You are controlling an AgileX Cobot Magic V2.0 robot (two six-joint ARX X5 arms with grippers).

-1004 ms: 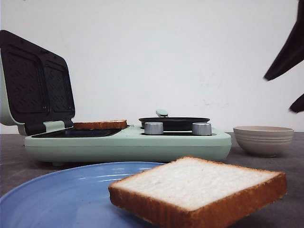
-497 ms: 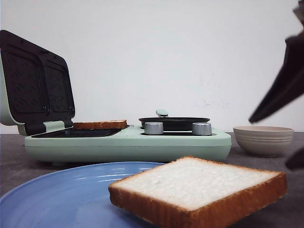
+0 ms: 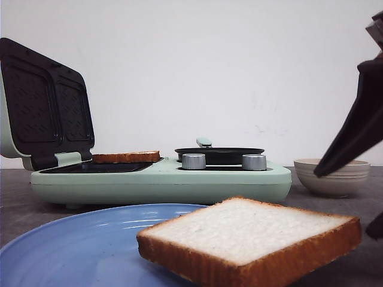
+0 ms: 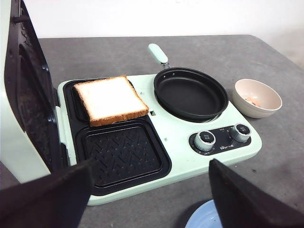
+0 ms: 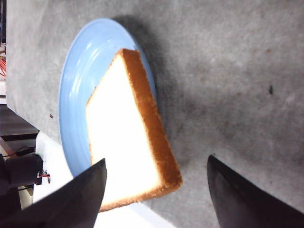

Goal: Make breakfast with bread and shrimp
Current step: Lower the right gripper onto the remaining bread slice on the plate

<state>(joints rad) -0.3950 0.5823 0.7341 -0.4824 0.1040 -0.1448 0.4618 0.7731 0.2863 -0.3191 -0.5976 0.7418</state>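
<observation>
One bread slice (image 3: 251, 239) lies on the blue plate (image 3: 72, 245) at the front, overhanging its rim; it also shows in the right wrist view (image 5: 128, 142). My right gripper (image 5: 156, 161) is open and empty, its fingers either side of that slice's corner; in the front view it (image 3: 344, 203) hangs at the right edge. The other bread slice (image 4: 110, 99) lies on the far grill plate of the green sandwich maker (image 4: 175, 142). A small pale orange shrimp piece (image 4: 254, 100) lies in the beige bowl (image 4: 257, 97). My left gripper (image 4: 153, 164) is open and empty, in front of the maker.
The maker's lid (image 4: 23, 95) stands open at the left. A black pan (image 4: 190, 92) sits on its right half, with two silver knobs (image 4: 205, 139) in front. The near grill plate (image 4: 121, 152) holds nothing. The bowl (image 3: 332, 176) stands right of the maker.
My right gripper has come down and to the left at the right edge of the front view, closer to the bread on the plate. The bread and the maker have not moved.
</observation>
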